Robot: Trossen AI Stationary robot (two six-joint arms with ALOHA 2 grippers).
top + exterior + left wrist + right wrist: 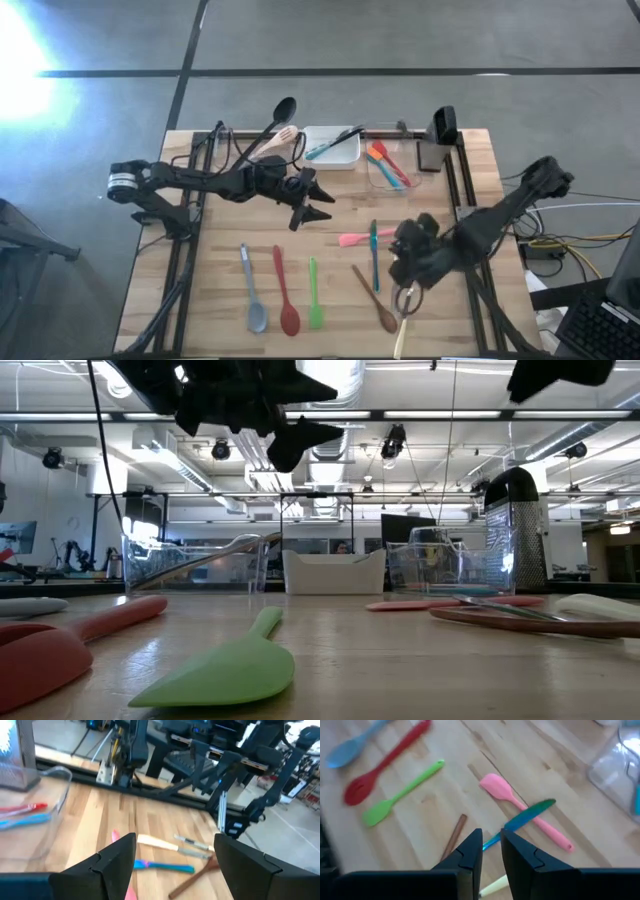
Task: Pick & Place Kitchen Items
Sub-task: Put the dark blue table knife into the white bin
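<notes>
The kitchen items lie on the wooden table (210,290): a grey spoon (252,296), a red spoon (286,298), a green spatula (314,296), a wooden spoon (376,298), a blue-green knife (374,256), a pink spatula (362,238) and a cream-handled piece of cutlery (400,338). My left gripper (312,203) hangs open above the table's middle, touching nothing. My right gripper (491,849) hovers over the blue-green knife (525,817) and the wooden spoon's handle (454,837). Its fingers stand a narrow gap apart with nothing between them.
A white tub (333,148) and a clear tub (392,166) with red, orange and blue spatulas stand at the far edge. A black spoon (276,116) and a wooden one (284,136) rest in a clear tub at far left. A grater (440,135) stands far right.
</notes>
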